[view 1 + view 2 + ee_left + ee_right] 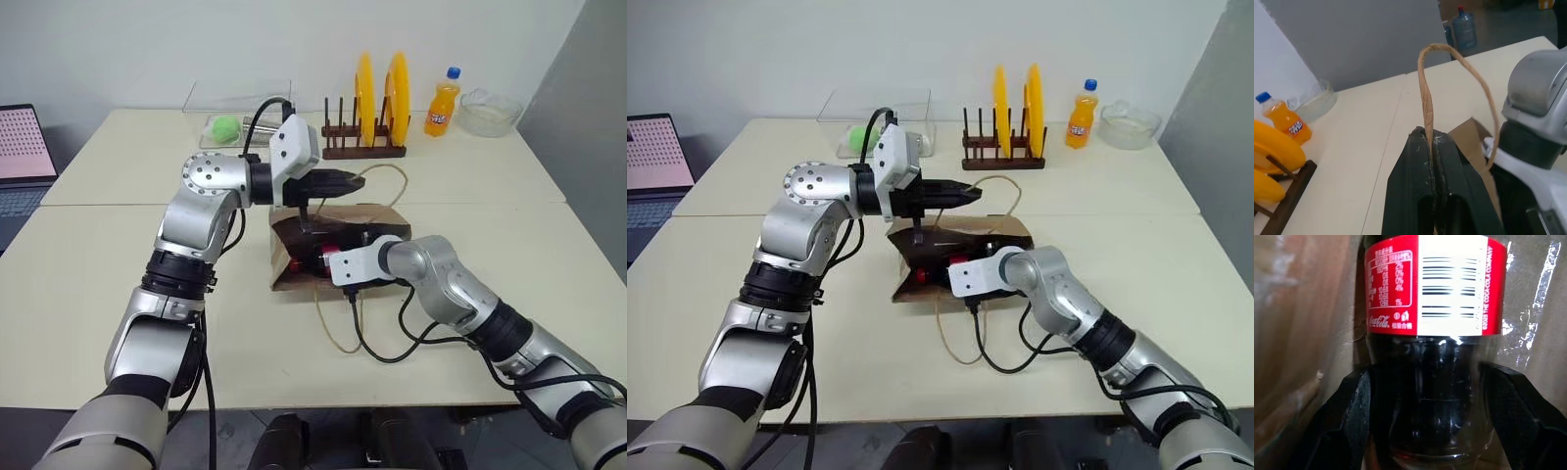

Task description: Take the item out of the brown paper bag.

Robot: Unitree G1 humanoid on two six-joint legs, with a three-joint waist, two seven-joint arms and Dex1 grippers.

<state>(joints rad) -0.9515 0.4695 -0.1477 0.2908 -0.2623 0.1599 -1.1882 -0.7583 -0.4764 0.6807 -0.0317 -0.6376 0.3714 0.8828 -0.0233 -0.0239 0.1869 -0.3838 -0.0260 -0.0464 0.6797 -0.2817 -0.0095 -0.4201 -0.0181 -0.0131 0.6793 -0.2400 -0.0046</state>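
Cola bottle, the item, lies inside the brown paper bag on the surface. Left tool pinches a handle; right tool straddles the bottle, not visibly clamped. Slipping grip or snagged paper could tear the bag.

Right pincer is deep inside the brown paper bag and from the head views its fingers vanish behind the bag's mouth. The item, a dark bottle with a red label, runs off the top of the right wrist view, so its cap end is cut off; from the head it's just a sliver of red in shadow. Whether the fingers actually press the bottle, can't tell. Left pincer loses its base off the frame edge. The laptop is clipped at the left. Green ball sits blurred behind a clear container wall.
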